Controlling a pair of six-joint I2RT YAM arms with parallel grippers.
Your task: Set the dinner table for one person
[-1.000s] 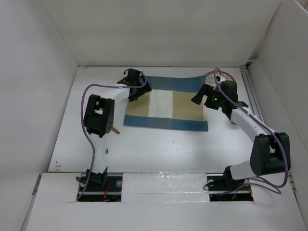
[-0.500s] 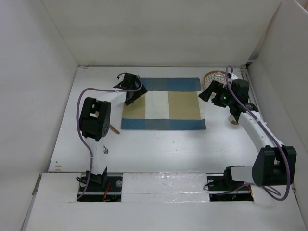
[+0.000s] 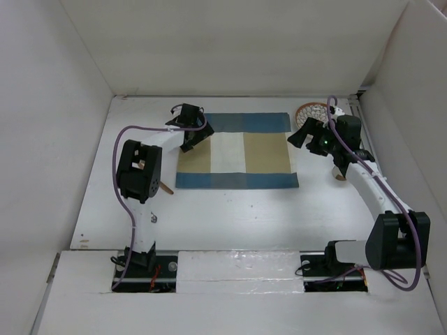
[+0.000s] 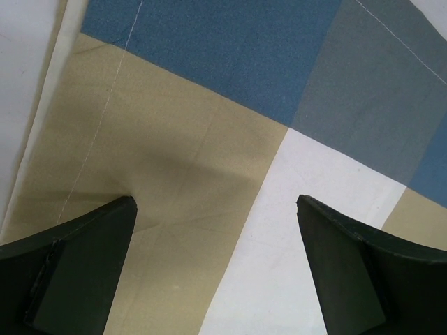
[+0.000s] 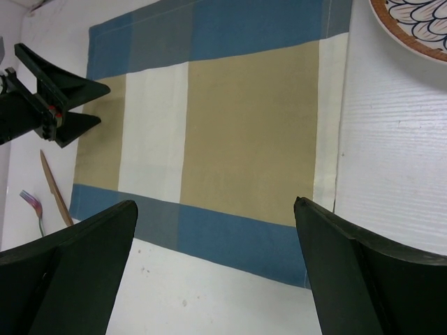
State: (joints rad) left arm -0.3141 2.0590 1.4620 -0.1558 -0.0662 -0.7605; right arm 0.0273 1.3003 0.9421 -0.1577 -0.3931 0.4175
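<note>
The desk [image 3: 230,216], a broad matte white rectangular top, carried everything in view. The one dish on it was a round plate [image 3: 312,112] by the far right corner. Its brown rim and a dark blue petal pattern on white showed in the right wrist view [image 5: 412,21]. Most of it lay outside that view, and the right arm [image 3: 363,181] hid part of it from above, so what it held could not be told.

A woven cloth placemat [image 3: 237,150] lay flat near the middle of the far edge. It was checked in blue, grey-blue and beige with a white middle band, and it had stitched hems (the thread line showed clearly in the left wrist view [image 4: 209,139]).

Off its near left corner lay a slim, pointed wooden knife [image 5: 54,188]. Just beside that was a fork [image 5: 33,206] with pinkish tines.

The left arm's [image 3: 140,171] jaws stood wide apart over the placemat's left end, gripping nothing. The right arm's jaws were also spread wide and held nothing. They hung above the placemat's right side, with bare desk between them and the plate.
</note>
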